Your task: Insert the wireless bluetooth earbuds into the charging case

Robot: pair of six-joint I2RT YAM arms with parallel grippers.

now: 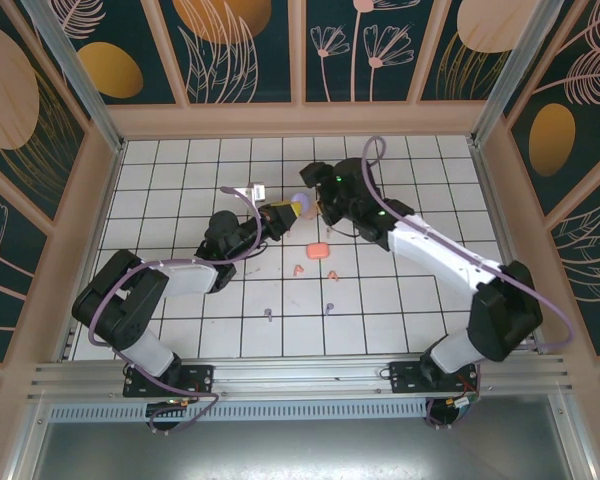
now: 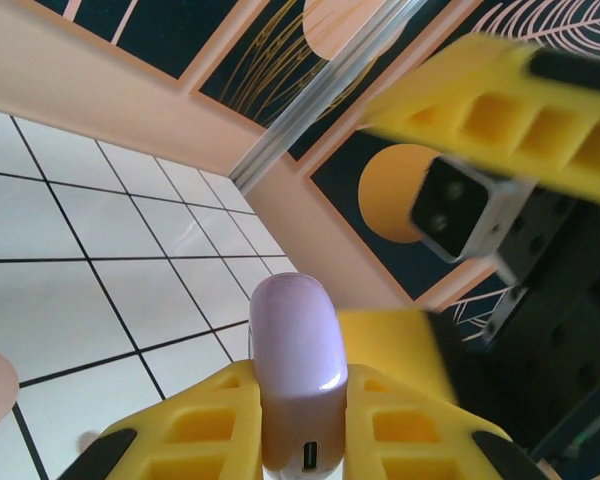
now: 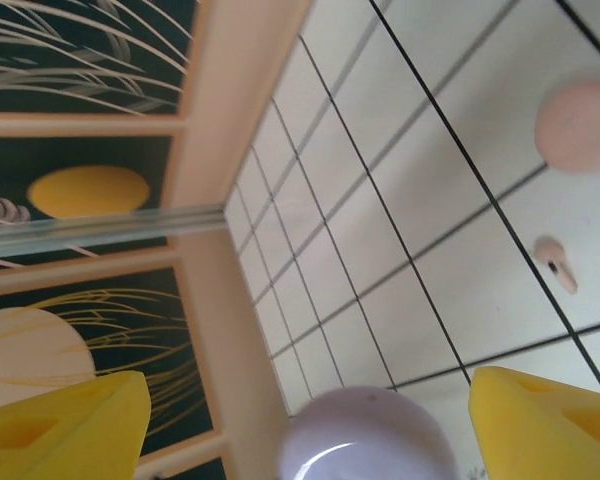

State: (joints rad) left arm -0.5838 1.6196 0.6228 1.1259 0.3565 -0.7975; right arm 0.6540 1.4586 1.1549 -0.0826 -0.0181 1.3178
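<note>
The wireless bluetooth earbuds are seen lying loose on the white tiled floor (image 1: 180,200), well apart from both arms. A pair of lilac earbuds (image 1: 268,315) is set nearest the bases, and a pair of coral earbuds (image 1: 298,269) lies one row farther in. A pink earbud (image 3: 556,265), a small stemmed bud with a dark spot, is caught by the right wrist camera. Just beyond the coral pair a rounded, pebble-like coral case (image 1: 318,251) rests flat on the floor. A smooth pink case (image 3: 578,125) lies near the pink bud, with a grid line between them. The lilac charging case (image 2: 298,370), glossy and rounded, is held above the tiles. It is pinched at its sides between the ribbed yellow fingers (image 2: 205,425) of the left gripper (image 2: 298,440), and a small port is seen at its near end. Whether anything lies inside it cannot be told. The right gripper (image 3: 310,400) is spread wide, with a yellow finger on either side of the case's domed end and a visible gap at the left one. Open tile is left around the coral case and toward the back wall. The floor is bounded by peach-framed panels (image 1: 245,50) painted dark teal with leaf shapes.
</note>
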